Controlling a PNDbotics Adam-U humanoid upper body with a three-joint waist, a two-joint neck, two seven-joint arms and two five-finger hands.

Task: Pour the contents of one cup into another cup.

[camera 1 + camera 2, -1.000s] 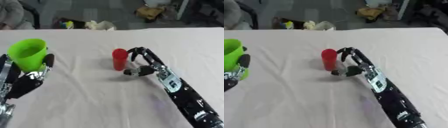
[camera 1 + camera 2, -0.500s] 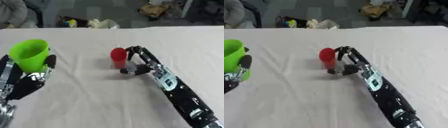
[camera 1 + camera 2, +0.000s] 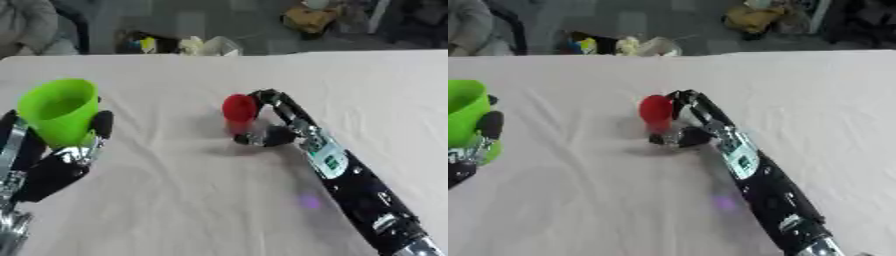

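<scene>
A bright green cup (image 3: 59, 111) is held upright at the left, with my left hand (image 3: 63, 161) curled round it; its mouth faces up and what it holds is hidden. A small red cup (image 3: 238, 113) is near the middle of the white cloth, tipped a little toward me. My right hand (image 3: 278, 129) comes in from the lower right and wraps the red cup, fingers behind it and thumb at its base. The two cups are well apart.
The white tablecloth (image 3: 201, 200) covers the whole table and is creased around the hands. Beyond the far edge lie a yellow and white heap (image 3: 179, 45), a tan bundle (image 3: 311, 19) and dark chair legs on the floor.
The whole picture has shifted slightly, so the head moved. The red cup now leans a little more toward me in my right hand; the green cup stays held at the left.
</scene>
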